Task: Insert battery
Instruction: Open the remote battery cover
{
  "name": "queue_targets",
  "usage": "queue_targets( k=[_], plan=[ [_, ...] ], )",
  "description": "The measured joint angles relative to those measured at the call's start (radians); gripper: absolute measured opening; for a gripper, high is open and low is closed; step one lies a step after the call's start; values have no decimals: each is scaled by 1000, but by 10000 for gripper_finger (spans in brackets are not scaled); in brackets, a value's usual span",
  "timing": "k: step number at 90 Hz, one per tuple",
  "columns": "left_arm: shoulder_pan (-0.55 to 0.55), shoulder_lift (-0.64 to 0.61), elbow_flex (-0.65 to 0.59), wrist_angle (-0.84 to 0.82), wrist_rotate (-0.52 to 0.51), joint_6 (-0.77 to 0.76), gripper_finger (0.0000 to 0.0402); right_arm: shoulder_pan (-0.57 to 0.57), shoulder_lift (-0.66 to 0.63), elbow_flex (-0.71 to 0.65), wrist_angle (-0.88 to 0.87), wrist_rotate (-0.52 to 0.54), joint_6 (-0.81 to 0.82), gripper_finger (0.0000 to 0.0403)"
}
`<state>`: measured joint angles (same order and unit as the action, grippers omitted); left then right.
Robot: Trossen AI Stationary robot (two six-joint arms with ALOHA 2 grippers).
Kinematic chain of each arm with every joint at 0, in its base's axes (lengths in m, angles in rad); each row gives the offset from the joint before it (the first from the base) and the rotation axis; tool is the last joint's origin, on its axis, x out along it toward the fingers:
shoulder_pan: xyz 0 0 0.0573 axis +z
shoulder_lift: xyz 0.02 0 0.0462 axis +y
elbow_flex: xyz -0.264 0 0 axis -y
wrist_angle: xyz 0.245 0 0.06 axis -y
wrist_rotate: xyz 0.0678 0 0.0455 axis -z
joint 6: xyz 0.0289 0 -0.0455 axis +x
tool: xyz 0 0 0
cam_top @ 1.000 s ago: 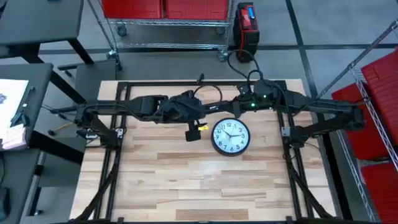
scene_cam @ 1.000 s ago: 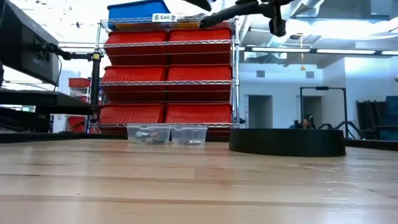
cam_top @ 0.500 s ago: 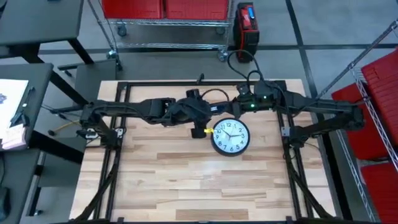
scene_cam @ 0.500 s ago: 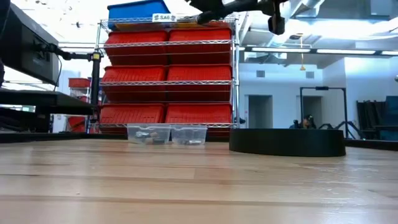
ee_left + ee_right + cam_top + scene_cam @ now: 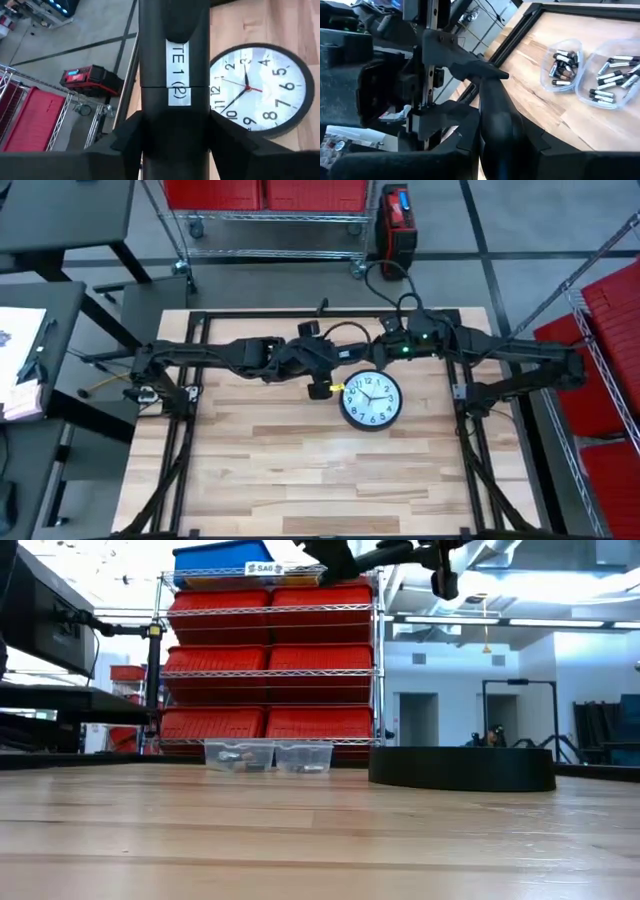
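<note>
Loose batteries (image 5: 562, 67) lie in two clear plastic tubs (image 5: 238, 754) by the wooden counter's (image 5: 300, 470) far edge. The left pincer (image 5: 320, 389) hovers beside the round black-rimmed wall clock (image 5: 371, 401) — its grip cannot be told, nor that of the right pincer (image 5: 393, 346). The clock lies face up, so its slot is probably underneath — a clumsy flip could skid it away.

Lab/workshop space — wire shelving (image 5: 270, 660) stacked with red bins (image 5: 215, 628) behind the wood workbench (image 5: 300, 470), bare concrete floor (image 5: 300, 280), open ceiling with ductwork (image 5: 500, 585) — industrial, not domestic.
</note>
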<state>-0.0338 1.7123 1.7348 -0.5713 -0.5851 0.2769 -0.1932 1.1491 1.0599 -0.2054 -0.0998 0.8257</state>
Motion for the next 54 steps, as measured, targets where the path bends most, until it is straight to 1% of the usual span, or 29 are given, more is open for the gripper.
queue_targets(
  k=[23, 31, 40, 54],
  plan=[
    [-7, 3, 0, 0, -18, -9, 160, 0, 2, 0, -1, 1, 6, 93],
    [-11, 3, 0, -1, -22, -9, 160, 4, 11, 1, -4, 15, -24, 104],
    [-13, 3, 0, -6, -22, -10, 160, 13, 22, 2, -5, 16, -51, 130],
    [-12, 3, 0, -16, -22, -13, 160, 23, 57, 2, -10, 18, -63, 187]
  ],
)
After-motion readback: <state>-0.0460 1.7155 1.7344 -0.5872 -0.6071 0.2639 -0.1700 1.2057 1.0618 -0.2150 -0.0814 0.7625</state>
